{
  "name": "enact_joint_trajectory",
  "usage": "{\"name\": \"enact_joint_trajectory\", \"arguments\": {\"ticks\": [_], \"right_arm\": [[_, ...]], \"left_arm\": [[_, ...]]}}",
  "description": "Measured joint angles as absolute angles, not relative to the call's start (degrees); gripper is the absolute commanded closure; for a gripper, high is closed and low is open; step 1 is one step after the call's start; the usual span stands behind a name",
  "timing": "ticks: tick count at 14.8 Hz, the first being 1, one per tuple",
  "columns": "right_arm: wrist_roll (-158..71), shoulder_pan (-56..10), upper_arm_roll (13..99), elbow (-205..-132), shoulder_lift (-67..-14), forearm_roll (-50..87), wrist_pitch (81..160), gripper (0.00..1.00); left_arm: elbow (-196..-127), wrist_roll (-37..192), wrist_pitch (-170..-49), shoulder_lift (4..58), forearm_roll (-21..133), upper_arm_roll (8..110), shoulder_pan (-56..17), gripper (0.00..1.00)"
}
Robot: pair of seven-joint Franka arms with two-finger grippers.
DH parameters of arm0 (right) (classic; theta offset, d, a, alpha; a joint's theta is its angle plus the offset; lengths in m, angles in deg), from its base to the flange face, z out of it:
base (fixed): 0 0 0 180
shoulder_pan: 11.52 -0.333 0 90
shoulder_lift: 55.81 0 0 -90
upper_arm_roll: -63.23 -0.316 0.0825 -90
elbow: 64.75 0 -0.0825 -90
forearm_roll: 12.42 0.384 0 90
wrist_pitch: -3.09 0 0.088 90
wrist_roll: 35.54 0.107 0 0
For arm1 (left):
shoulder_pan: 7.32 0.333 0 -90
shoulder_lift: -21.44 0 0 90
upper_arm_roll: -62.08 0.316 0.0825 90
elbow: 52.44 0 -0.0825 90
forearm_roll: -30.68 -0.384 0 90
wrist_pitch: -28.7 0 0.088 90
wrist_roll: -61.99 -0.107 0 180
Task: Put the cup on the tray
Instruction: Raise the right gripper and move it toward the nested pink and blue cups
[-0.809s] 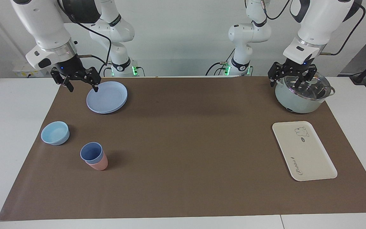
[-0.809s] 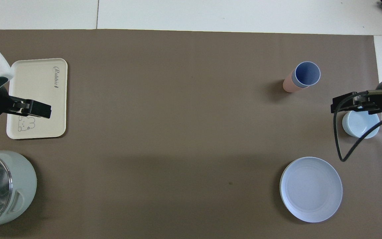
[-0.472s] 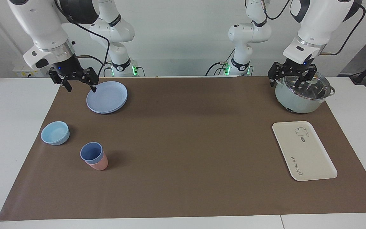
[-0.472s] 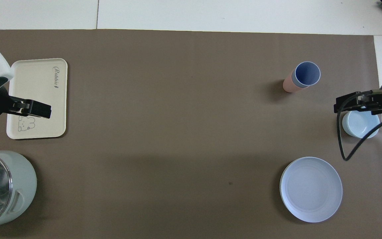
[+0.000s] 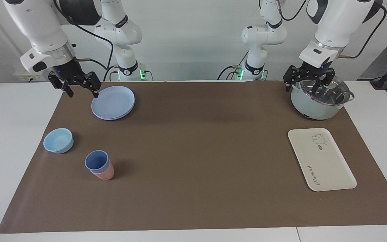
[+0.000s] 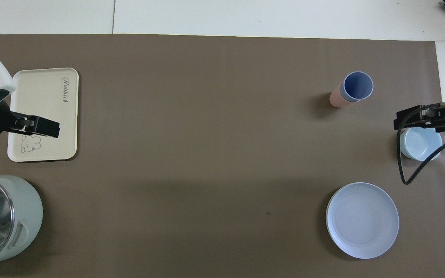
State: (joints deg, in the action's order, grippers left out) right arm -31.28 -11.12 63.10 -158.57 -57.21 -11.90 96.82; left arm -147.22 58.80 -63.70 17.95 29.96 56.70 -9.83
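- Cup (image 5: 96,161) sits nested in a pink cup (image 5: 104,173), hiding its base.
- Left gripper (image 5: 309,86), fingers apart, overlaps the pot (image 5: 317,104).
- Right gripper (image 5: 78,90) hangs spread, empty.
- Tray (image 5: 328,168) bare.

The cup (image 5: 96,161) (image 6: 357,85), a small periwinkle-blue handleless tumbler, stands upright and mouth-up, nested in a salmon-pink cup (image 5: 104,174) toward the right arm's end of the table. The tray (image 5: 321,159) (image 6: 44,114), flat, cream-white and rounded-cornered with a bear drawing and cursive script, lies bare at the cup's three o'clock in the facing view, well apart.
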Motion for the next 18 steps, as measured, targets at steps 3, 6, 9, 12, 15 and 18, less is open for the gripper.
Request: {"name": "enact_joint_trajectory", "arguments": {"ticks": [3,6,9,12,15,18], "right_arm": [[-31.27,-11.28,62.59,-158.59,-57.21,-11.9,98.39,0.16],[-28.1,-11.12,62.5,-158.59,-57.18,-11.9,100.32,0.06],[-16.57,-10.77,62.58,-158.52,-57.02,-11.4,101.04,0.05],[-7.54,-10.17,62.76,-157.8,-55.73,-10.23,101.62,0.05],[-0.23,-7.43,63.03,-155.72,-52.57,-6.98,102.02,0.05],[7.41,-4.23,63.19,-152.5,-46.97,-3.4,102.03,0.05]], "left_arm": [[-147.22,58.8,-63.7,17.95,29.96,56.7,-9.83,0.0],[-147.22,58.8,-63.7,17.95,29.96,56.7,-9.83,0.0],[-147.22,58.8,-63.7,17.95,29.96,56.7,-9.83,0.0],[-147.22,58.8,-63.7,17.95,29.96,56.7,-9.83,0.0],[-147.22,58.8,-63.7,17.95,29.96,56.7,-9.83,0.0],[-147.22,58.8,-63.7,17.95,29.96,56.7,-9.83,0.0]]}}
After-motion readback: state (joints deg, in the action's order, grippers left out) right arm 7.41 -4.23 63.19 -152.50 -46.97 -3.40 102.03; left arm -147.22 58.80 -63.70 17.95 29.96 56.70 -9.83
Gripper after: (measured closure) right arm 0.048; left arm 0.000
